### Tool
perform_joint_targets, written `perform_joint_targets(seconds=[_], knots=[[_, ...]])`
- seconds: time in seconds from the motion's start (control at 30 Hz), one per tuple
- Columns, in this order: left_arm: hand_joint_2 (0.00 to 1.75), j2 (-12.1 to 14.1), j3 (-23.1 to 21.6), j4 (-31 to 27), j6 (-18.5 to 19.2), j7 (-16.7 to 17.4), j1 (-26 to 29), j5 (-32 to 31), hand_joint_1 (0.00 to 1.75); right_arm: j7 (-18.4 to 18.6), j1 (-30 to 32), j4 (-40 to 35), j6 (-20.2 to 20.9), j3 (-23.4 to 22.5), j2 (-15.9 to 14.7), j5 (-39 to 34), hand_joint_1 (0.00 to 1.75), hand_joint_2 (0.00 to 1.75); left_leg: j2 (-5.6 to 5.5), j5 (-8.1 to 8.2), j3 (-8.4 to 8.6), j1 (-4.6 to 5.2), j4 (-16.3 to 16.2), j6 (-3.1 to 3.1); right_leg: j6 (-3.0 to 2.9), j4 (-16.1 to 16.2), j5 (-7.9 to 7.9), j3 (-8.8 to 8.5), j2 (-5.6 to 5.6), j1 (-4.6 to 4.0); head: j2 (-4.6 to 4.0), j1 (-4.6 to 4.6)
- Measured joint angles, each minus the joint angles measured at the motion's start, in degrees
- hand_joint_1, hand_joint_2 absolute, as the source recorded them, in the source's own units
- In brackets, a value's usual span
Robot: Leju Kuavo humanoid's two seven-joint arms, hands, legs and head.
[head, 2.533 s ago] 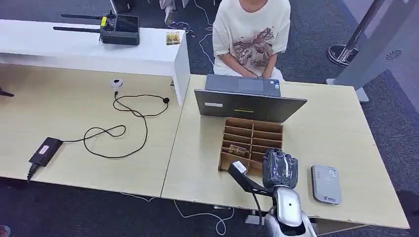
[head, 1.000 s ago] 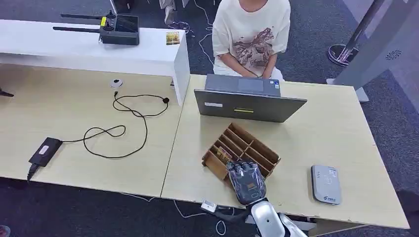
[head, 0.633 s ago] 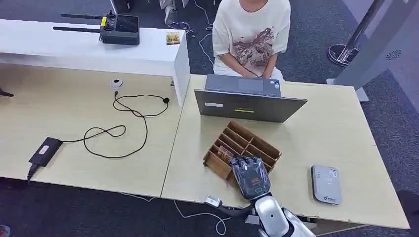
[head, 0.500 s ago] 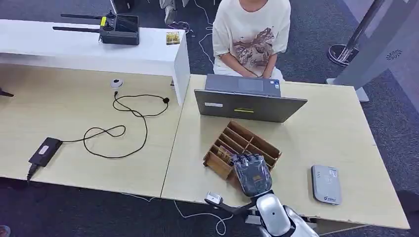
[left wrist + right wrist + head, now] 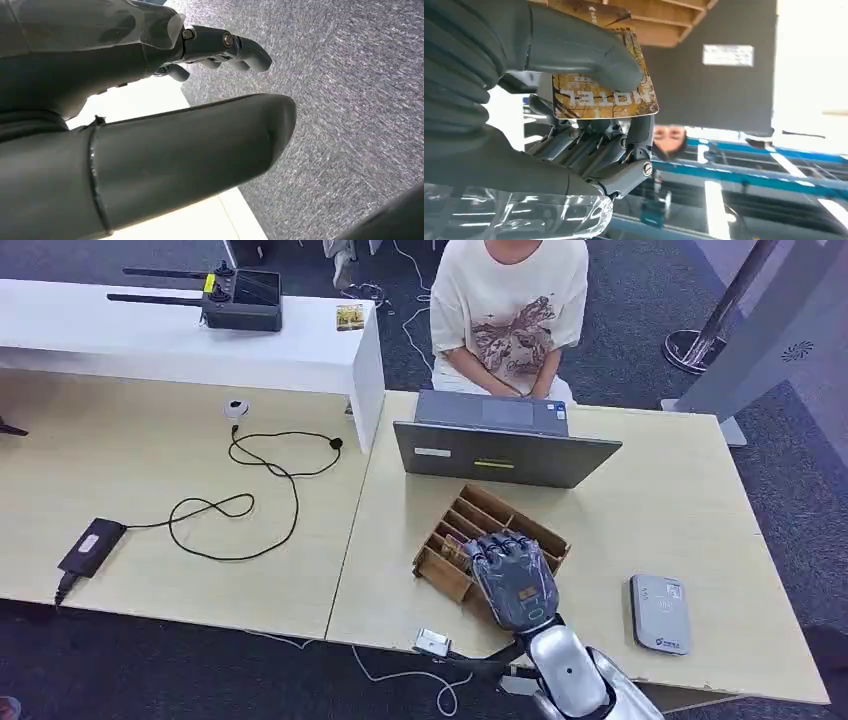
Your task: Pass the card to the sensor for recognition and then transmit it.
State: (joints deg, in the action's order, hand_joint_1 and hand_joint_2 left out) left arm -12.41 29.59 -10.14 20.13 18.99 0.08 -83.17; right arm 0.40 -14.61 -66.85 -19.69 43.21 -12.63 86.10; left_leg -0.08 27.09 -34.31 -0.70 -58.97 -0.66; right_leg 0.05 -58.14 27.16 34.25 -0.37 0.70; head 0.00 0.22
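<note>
Left hand (image 5: 150, 150): hangs beside the counter edge over grey carpet; fingers (image 5: 235, 47) spread apart, nothing between them and the thumb.
Right hand (image 5: 515, 580): palm down over the near corner of the wooden organizer (image 5: 455, 570); in the right wrist view its thumb presses a card (image 5: 604, 95) against the fingers (image 5: 599, 150), so it grips the card.
Card direction: its long axis runs across the fingers, flat face toward the wrist camera; one long edge sits against the fingers, the opposite long edge toward the organizer's slots just past the fingertips.
Card place: pinched at the fingertips, just above the organizer's dividers; whether it touches the wood, I cannot tell.
Card look: golden-brown mottled print, rounded corners, the word HOTEL in pale letters, seen upside down in the wrist view; the thumb covers part of it.
Surroundings left of the fingers: black power brick (image 5: 90, 545) with a looped cable (image 5: 240, 505) on the neighbouring counter (image 5: 150, 470); white shelf with a black controller (image 5: 240, 300).
Beyond the fingers: grey laptop (image 5: 505, 450), back toward the robot, standing between the organizer and a seated person (image 5: 510, 310).
Right of the fingers: grey card sensor (image 5: 660, 613) flat on the counter, well apart from the hand, bare counter between.
</note>
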Motion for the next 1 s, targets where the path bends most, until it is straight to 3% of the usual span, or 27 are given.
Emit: perform_joint_targets(seconds=[0.17, 0.33, 0.53, 0.77, 1.0], knots=[[0.00, 0.00, 0.00, 0.00, -0.24, -0.02, 0.04, 0.02, 0.00, -5.54, 2.05, -6.94, 2.30, -1.62, -1.07, -6.88, 1.69, 1.75, 0.00, 0.00, -0.01, 0.00, 0.00, 0.00, 0.00, 0.00, 0.00, 0.01, 0.00, 0.00, 0.00, 0.02], [0.00, -0.02, 0.00, 0.00, -0.35, -0.09, 0.08, 0.05, 0.00, -8.99, 3.02, -13.33, 2.06, -2.39, -2.42, -10.47, 1.71, 1.75, 0.00, 0.00, 0.00, 0.00, 0.00, 0.00, 0.00, 0.00, 0.00, 0.01, 0.01, 0.00, 0.02, 0.02], [0.00, -0.09, 0.00, 0.00, -0.39, -0.61, 0.12, 0.13, 0.00, -10.72, 1.21, -16.51, 2.03, -2.91, -2.91, -11.29, 1.75, 1.75, 0.01, -0.01, 0.00, 0.00, 0.00, 0.00, -0.01, -0.01, -0.02, -0.01, 0.02, 0.00, 0.02, 0.00], [0.00, -0.09, 0.00, 0.00, -0.26, -1.31, 0.13, -0.30, 0.00, -12.10, -6.55, -15.74, 2.36, -3.41, -2.86, -14.02, 1.69, 1.75, 0.03, -0.05, 0.00, 0.00, 0.00, -0.01, -0.01, -0.04, -0.05, -0.04, 0.02, 0.00, 0.00, 0.02], [0.00, 0.00, 0.00, 0.00, 0.50, -2.05, 0.12, -0.92, 0.00, -12.75, -19.75, -9.14, 6.89, -3.48, -1.20, -17.87, 1.75, 1.75, 0.02, -0.11, 0.01, 0.00, -0.01, 0.02, -0.02, -0.08, -0.09, -0.03, 0.01, 0.00, 0.00, 0.00]])
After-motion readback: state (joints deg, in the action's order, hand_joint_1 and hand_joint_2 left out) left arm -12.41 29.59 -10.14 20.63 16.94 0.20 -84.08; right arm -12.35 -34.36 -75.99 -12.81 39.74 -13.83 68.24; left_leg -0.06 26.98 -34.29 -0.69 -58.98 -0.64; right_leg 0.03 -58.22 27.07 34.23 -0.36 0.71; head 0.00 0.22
